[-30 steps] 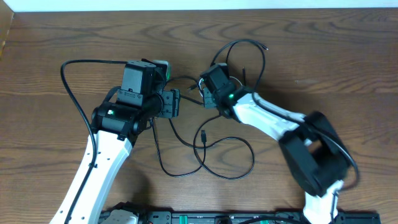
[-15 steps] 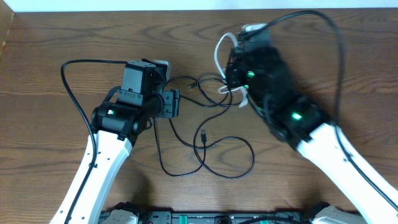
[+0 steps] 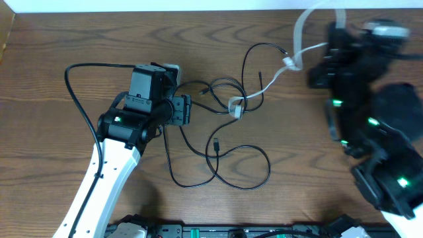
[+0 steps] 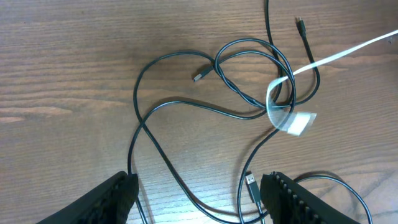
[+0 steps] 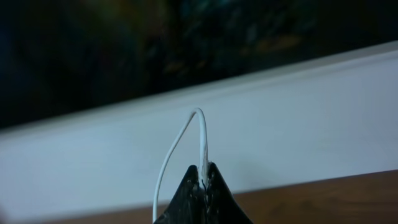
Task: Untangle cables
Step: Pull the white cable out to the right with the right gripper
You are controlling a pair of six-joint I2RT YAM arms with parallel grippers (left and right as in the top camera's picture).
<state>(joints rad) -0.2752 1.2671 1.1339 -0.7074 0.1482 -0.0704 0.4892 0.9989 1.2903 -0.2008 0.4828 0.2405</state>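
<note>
white cable point(image 5: 200, 134) is pinched in your right gripper point(image 5: 203, 169), jaws closed on it; your left gripper point(image 4: 198, 183) stands open, black cables point(image 4: 249, 41) lying just ahead of it.

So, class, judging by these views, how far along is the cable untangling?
Done: nothing is separated yet. In hand: the right gripper, jaws shut, pinches the thin white cable, pulled up and away. To do: its loop wraps the crossing of the thin black cables; the left gripper hovers open, holding nothing.
</note>
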